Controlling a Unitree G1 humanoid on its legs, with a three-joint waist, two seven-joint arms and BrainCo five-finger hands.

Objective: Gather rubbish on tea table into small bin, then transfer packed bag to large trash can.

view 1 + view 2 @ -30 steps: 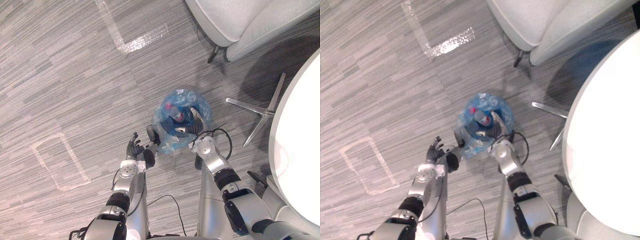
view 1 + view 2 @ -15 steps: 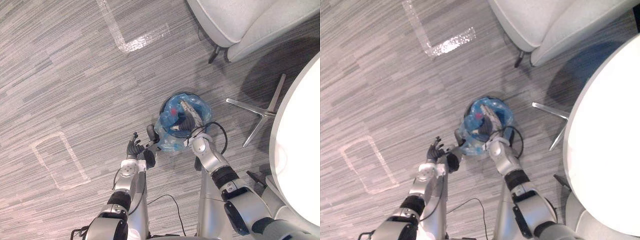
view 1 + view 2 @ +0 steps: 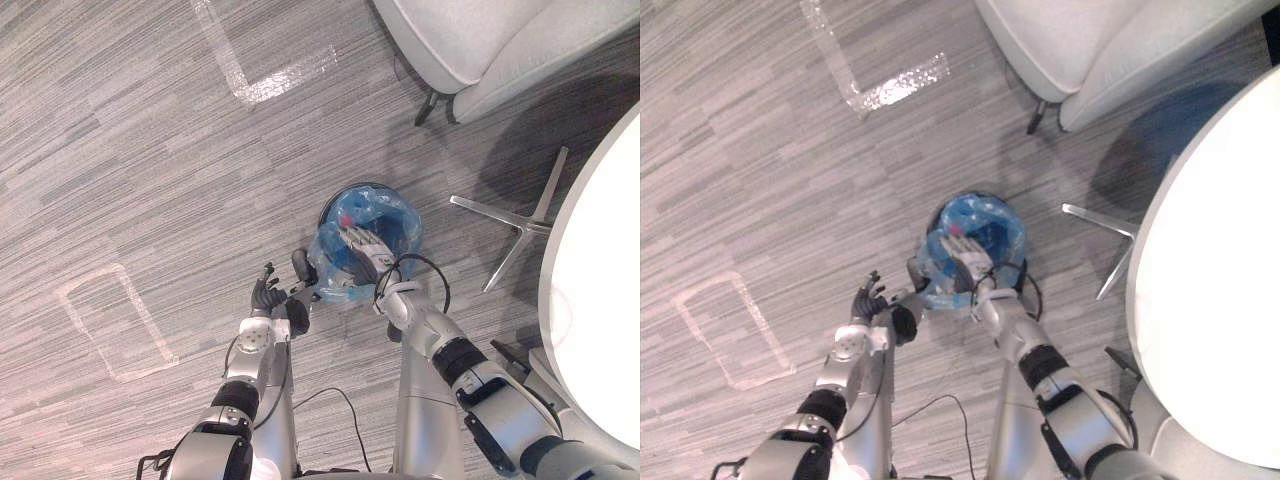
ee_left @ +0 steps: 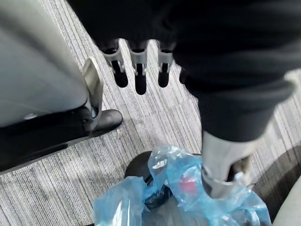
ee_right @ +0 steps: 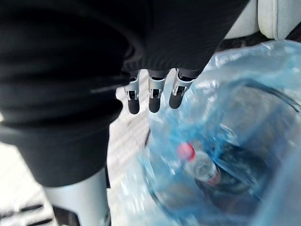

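On your far left, a taped rectangle (image 3: 113,323) marks the grey carpet floor (image 3: 120,150), and an L of tape (image 3: 250,80) lies further out; neither touches anything.

Your left hand (image 3: 268,298) hangs low over the carpet, just beside the left edge of the blue bag (image 3: 398,222); in its wrist view the fingers (image 4: 140,70) point out straight and relaxed with nothing in them, so it is released; its thumb lies across the bag's near edge in that view, but you cannot tell whether it touches the plastic.

Next comes the small bin (image 3: 362,187), standing upright on the floor with its dark rim showing at the far side and the blue bag lining it and spilling over the rim; inside, a clear bottle (image 5: 201,167) with a red cap (image 5: 185,151) lies tilted among the rubbish.

Your right hand (image 3: 362,250) sits over the bag's mouth, fingers (image 5: 153,96) stretched flat above the near rim and grasping nothing; contact with the plastic cannot be read.

To the right, a grey armchair (image 3: 470,40) stands beyond the bin; a metal star base (image 3: 505,225) rests on the floor near it; the white round counter (image 3: 600,300) takes the right edge, well apart from the bin.
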